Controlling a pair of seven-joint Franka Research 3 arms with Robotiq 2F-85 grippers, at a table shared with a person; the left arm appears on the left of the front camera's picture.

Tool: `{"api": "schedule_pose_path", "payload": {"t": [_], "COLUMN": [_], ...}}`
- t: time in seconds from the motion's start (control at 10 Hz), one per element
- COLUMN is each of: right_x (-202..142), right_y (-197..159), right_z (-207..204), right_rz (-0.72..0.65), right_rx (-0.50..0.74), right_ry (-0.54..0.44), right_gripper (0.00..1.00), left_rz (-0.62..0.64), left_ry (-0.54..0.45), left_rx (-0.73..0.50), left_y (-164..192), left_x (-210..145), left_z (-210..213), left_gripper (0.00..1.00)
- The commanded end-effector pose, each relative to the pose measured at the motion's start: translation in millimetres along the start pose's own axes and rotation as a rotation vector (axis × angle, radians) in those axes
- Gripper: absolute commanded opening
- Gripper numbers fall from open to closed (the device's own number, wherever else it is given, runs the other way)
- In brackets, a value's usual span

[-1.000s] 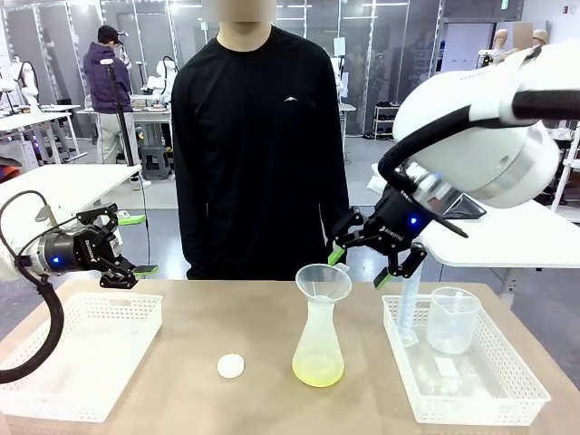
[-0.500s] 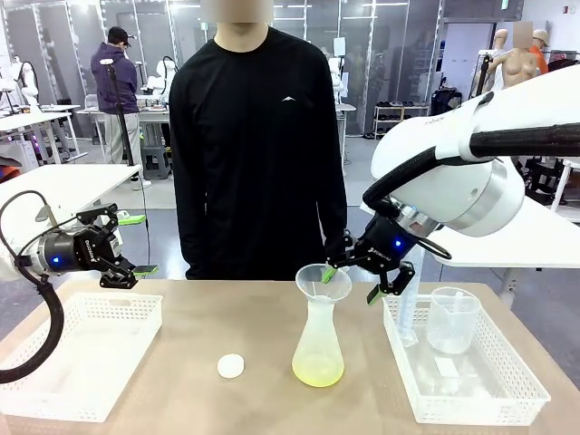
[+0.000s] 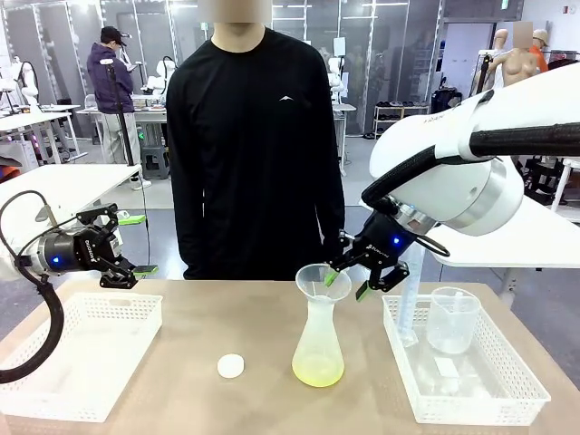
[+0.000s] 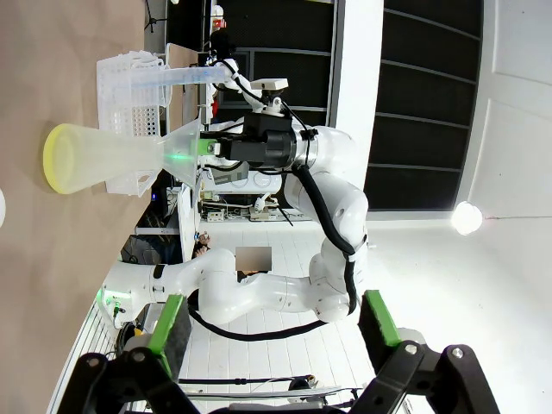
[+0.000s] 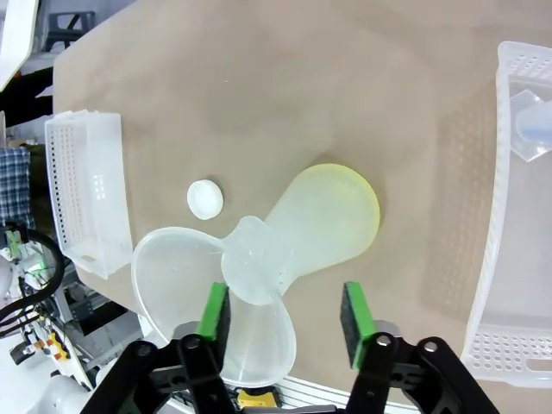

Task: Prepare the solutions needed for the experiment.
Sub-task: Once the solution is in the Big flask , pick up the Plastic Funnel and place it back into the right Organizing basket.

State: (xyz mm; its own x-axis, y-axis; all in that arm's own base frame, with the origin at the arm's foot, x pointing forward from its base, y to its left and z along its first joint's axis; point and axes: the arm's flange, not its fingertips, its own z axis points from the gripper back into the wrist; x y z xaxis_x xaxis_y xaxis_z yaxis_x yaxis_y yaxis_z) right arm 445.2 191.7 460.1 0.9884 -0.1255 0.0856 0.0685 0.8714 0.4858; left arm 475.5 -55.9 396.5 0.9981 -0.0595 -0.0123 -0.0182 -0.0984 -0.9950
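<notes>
A clear conical flask (image 3: 318,340) stands mid-table with a shallow layer of pale yellow-green solution (image 3: 317,370) at its bottom, and a clear funnel (image 3: 322,279) sits in its neck. My right gripper (image 3: 347,284) straddles the funnel's right rim, jaws partly closed. In the right wrist view the funnel (image 5: 257,341) lies between the green pads (image 5: 215,309) with a gap on one side, above the solution (image 5: 345,207). My left gripper (image 3: 125,243) hangs open and empty over the left tray. The left wrist view shows the flask (image 4: 103,157) far off.
A small white cap (image 3: 231,365) lies left of the flask. A white basket tray (image 3: 54,385) sits at the left. Another white tray (image 3: 530,385) at the right holds a clear beaker (image 3: 451,319) and a tall cylinder (image 3: 408,304). A person stands at the far edge.
My right gripper has come down and leftward onto the funnel's rim, and its jaws have narrowed around it. The left arm has stayed still.
</notes>
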Motion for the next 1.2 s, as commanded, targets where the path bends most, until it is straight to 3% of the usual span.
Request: {"api": "schedule_pose_path", "payload": {"t": [0.0, 0.1, 0.2, 0.3, 0.4, 0.5, 1.1], "right_x": [-2, -2, -1, -1, -1, -1, -7], "right_y": [7, 7, 7, 7, 8, 7, 13], "right_z": [2, 1, 1, 0, 0, 1, 20], "right_rz": [-0.022, -0.025, -0.027, -0.028, -0.029, -0.032, -0.009], "right_rx": [-0.002, 0.002, -0.002, -0.002, -0.003, -0.003, -0.002], "right_ry": [0.002, 0.009, 0.014, 0.017, 0.018, 0.021, 0.008], "right_gripper": [0.44, 0.26, 0.26, 0.08, 0.07, 0.00, 0.00], "left_rz": [-0.009, -0.009, -0.009, -0.009, -0.009, -0.009, -0.009], "left_ry": [0.000, 0.000, 0.000, 0.000, 0.000, 0.000, 0.000], "left_rx": [-0.001, -0.001, -0.001, -0.001, -0.001, -0.001, -0.001], "left_y": [-2, -2, -2, -2, -2, -2, -2], "left_x": [-1, -1, -1, -1, -1, -1, -1], "left_z": [0, 0, 0, 0, 0, 0, 0], "left_gripper": [1.00, 1.00, 1.00, 1.00, 1.00, 1.00, 1.00]}}
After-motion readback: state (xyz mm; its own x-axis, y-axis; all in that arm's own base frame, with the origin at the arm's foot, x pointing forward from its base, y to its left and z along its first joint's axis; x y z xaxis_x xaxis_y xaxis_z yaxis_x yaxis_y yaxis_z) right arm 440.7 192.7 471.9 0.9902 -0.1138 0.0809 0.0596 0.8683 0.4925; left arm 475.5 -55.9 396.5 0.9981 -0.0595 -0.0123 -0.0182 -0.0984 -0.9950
